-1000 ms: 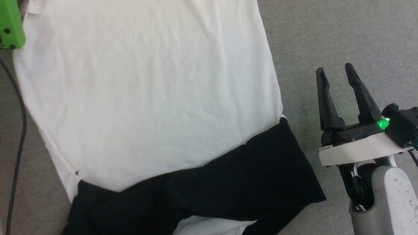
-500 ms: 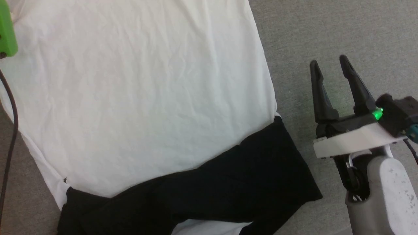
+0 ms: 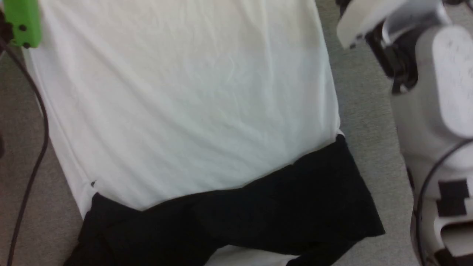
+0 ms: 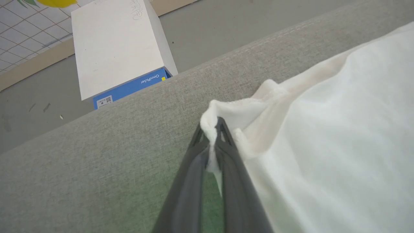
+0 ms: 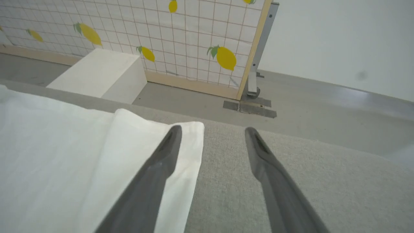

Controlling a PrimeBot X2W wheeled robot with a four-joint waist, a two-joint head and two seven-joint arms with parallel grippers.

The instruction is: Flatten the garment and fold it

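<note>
The garment [image 3: 184, 103] lies spread on the grey surface, white body flat, with its black sleeves [image 3: 258, 210] folded across the near end. In the left wrist view my left gripper [image 4: 212, 127] is shut on a bunched white corner of the garment [image 4: 323, 145], cloth pinched between the fingers. My right gripper [image 5: 213, 131] stands open well above the surface at another white corner of the garment [image 5: 64, 152], its left finger [image 5: 161, 161] over the hem and its right finger over bare grey cloth. My pale right forearm [image 3: 439, 85] runs along the garment's right side.
A white box [image 4: 116, 45] with a blue side stands on the floor beyond the surface's edge [image 4: 207, 68], also the white box [image 5: 100, 76] in the right wrist view. A lemon-print panel [image 5: 161, 35] is behind it. A green arm part [image 3: 22, 22] and black cable [image 3: 35, 155] sit left.
My right arm has reached forward along the garment's right side, its fingers leaving the top of the head view. The head camera has also shifted. The garment lies as before.
</note>
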